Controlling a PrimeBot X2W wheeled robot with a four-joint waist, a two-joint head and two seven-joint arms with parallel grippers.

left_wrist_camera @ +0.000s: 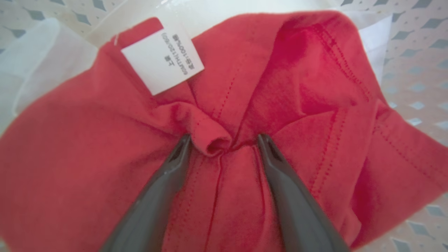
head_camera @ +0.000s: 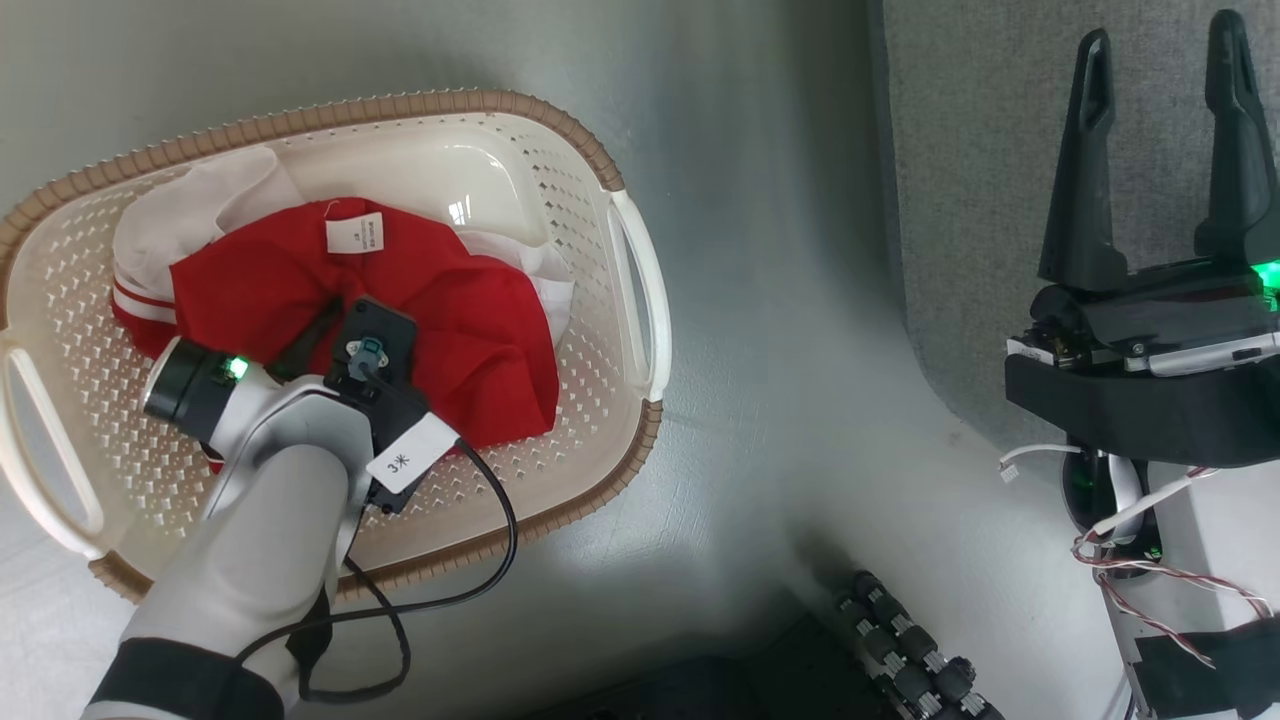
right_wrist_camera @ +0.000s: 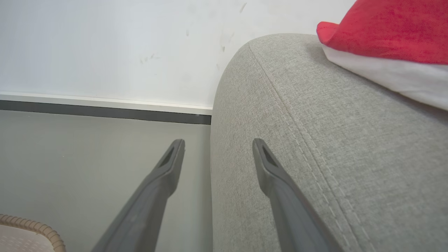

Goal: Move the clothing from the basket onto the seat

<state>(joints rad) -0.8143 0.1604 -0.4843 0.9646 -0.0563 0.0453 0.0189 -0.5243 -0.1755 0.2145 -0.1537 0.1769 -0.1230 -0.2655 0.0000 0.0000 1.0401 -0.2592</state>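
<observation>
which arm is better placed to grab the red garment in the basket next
Left. The left gripper is open in the basket, fingertips on the red garment, a fold between them. The right gripper is open by the seat, away from the basket.

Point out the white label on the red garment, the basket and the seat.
white label (left_wrist_camera: pixel 162 57): left wrist view, middle of the tag.
basket (head_camera: pixel 400 103): head view, brown rim.
seat (right_wrist_camera: pixel 367 147): right wrist view, grey upholstery beside the seam.

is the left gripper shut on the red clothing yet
No, the left gripper is open, its two fingers spread apart with their tips pressed into the clothing.
</observation>
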